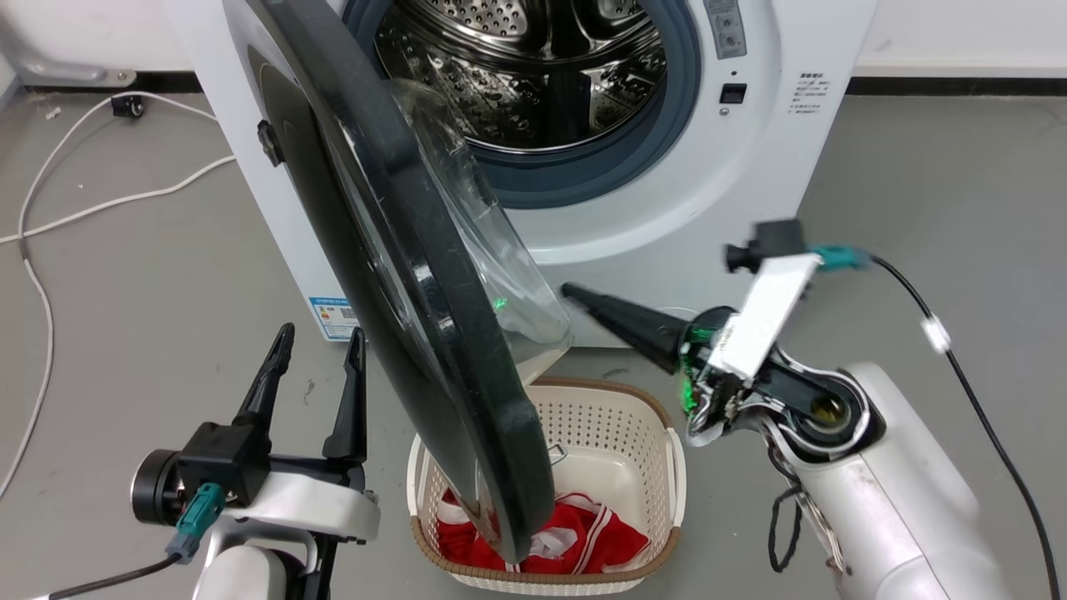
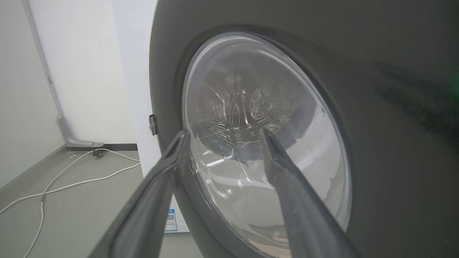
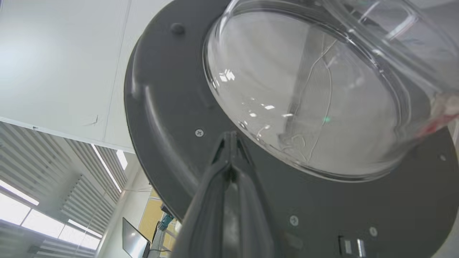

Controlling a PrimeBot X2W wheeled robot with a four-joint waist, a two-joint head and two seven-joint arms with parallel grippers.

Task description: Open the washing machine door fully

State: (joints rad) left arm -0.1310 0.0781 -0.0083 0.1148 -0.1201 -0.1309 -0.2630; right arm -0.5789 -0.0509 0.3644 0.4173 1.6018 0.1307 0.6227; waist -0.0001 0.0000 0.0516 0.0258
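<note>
Dark and spread wide, the left pincer (image 1: 322, 333) grasps nothing and stands just outside the washing machine door (image 1: 375, 250). The door hangs roughly half swung, hinged at the machine's left. It looks stiff and fairly heavy. Its rim is glossy and slick, and the glass bowl (image 1: 500, 275) looks the fragile part, so I'd push on the black inner rim rather than the glass. The right pincer (image 1: 567, 290), clenched on nothing, points at that inner face beside the bowl. A white cable (image 1: 50, 208) lies on the floor well to the left. A basket (image 1: 671, 467) of red cloth (image 1: 592, 533) sits under the door's lower edge. The left pincer itself seems to stand in the door's sweep.
</note>
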